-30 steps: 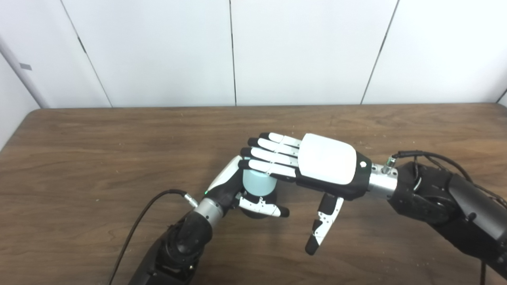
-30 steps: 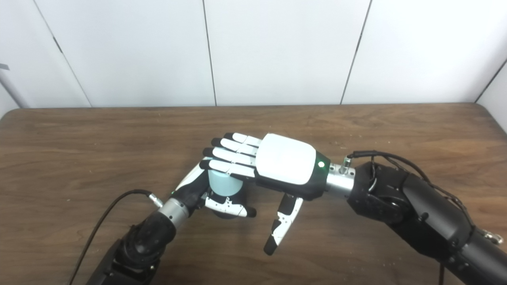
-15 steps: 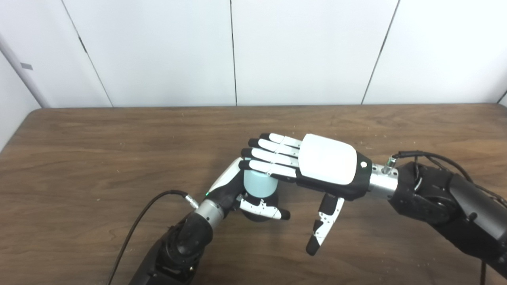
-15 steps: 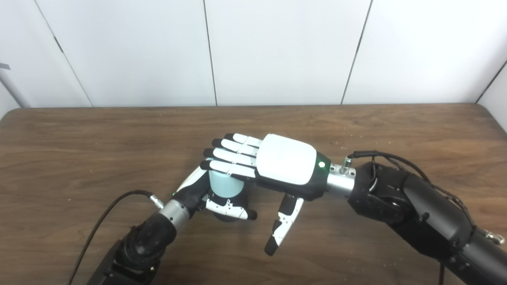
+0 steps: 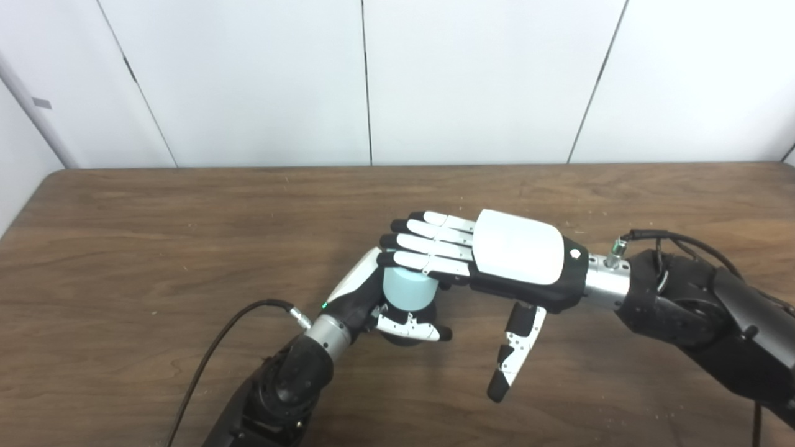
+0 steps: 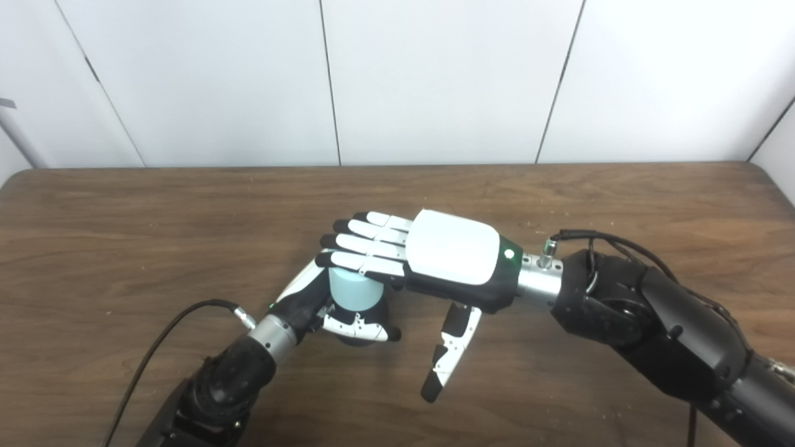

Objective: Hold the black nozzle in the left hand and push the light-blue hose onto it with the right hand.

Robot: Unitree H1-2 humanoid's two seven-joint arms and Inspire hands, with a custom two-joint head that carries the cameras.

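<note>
**Two hands meet over one small blue piece**

Left eye view: the left hand is wrapped around the black nozzle under the light-blue hose, on the table. The nozzle is mostly hidden. The right hand lies flat on top, fingers straight, holding nothing.

Right eye view: the right hand has slid a little to the right. A green light shows on its wrist here.

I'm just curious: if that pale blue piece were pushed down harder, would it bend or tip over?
The light-blue hose looks like a short, thick cylinder, so it probably stays stiff. The left hand wraps the black nozzle under it and the right hand lies flat on top, so tipping seems unlikely.
</note>
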